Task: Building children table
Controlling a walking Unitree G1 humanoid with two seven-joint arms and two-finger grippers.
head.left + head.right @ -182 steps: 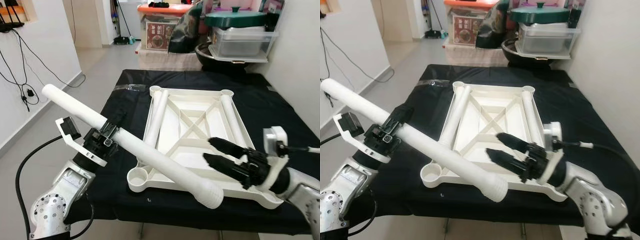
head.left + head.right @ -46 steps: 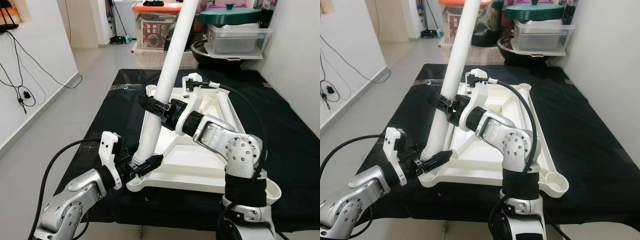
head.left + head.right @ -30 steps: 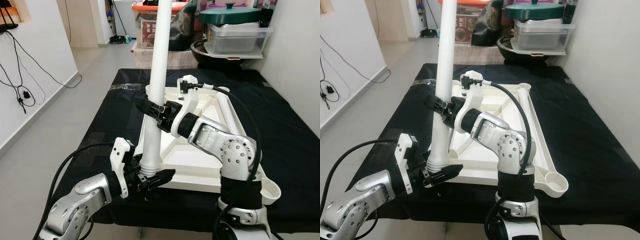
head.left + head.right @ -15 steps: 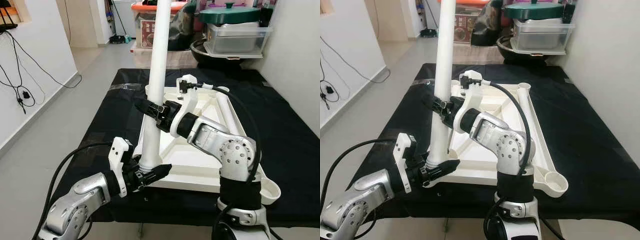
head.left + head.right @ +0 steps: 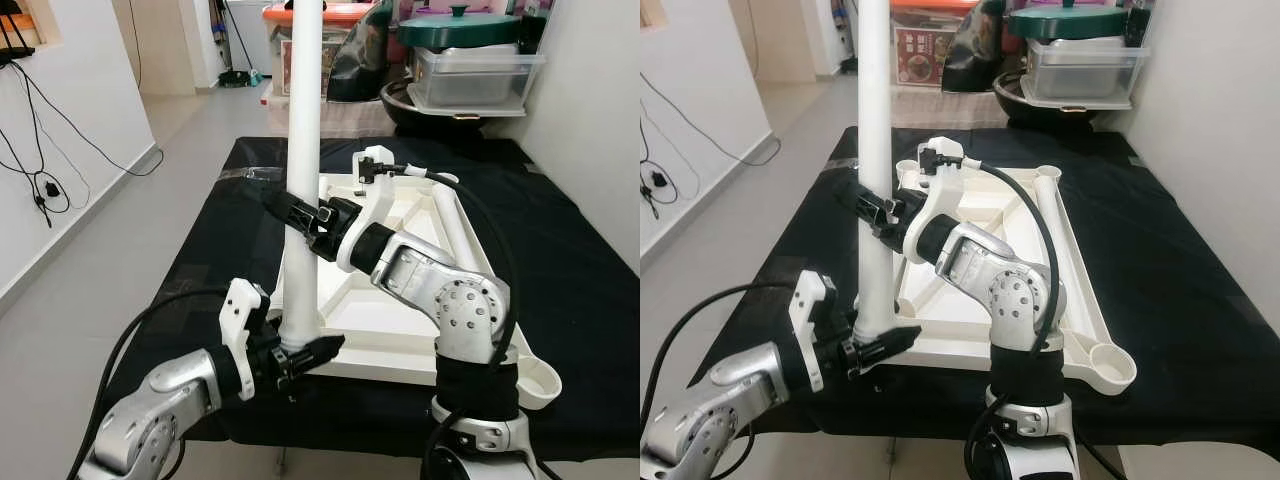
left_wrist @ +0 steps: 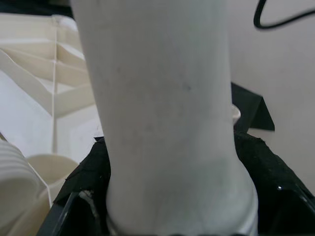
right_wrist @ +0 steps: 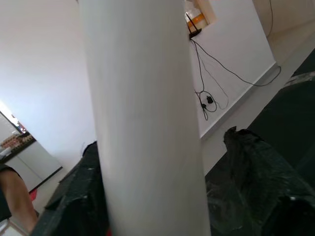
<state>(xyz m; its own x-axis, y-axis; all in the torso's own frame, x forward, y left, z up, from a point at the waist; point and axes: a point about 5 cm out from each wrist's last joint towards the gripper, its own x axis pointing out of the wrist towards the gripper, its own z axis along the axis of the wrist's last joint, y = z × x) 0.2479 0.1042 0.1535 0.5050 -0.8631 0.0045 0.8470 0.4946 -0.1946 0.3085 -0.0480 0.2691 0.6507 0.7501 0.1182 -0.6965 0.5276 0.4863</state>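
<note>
The right gripper (image 5: 300,213) pinches a white table leg (image 5: 303,150) at about mid-height, its black fingers closed on either side of the tube, with the silver arm folded back across the inverted tabletop. The left gripper (image 5: 305,352) clasps the same leg at its flared lower end, at the near left corner of the white children's tabletop (image 5: 400,290). The leg stands almost upright, its top running out of frame, its foot at the corner socket of the tabletop; whether it is seated in the socket cannot be told.

The tabletop lies upside down on a black cloth (image 5: 560,260) covering a work table. Another leg (image 5: 455,240) lies along its right side, and an open round socket (image 5: 537,378) shows at the near right corner.

The left wrist view shows the leg's widening base (image 6: 177,196) close up between dark fingers (image 6: 275,182), with the ribbed underside of the tabletop beside it. The right wrist view shows the leg's plain shaft (image 7: 142,123) against a white wall with hanging cables (image 7: 209,83).
</note>
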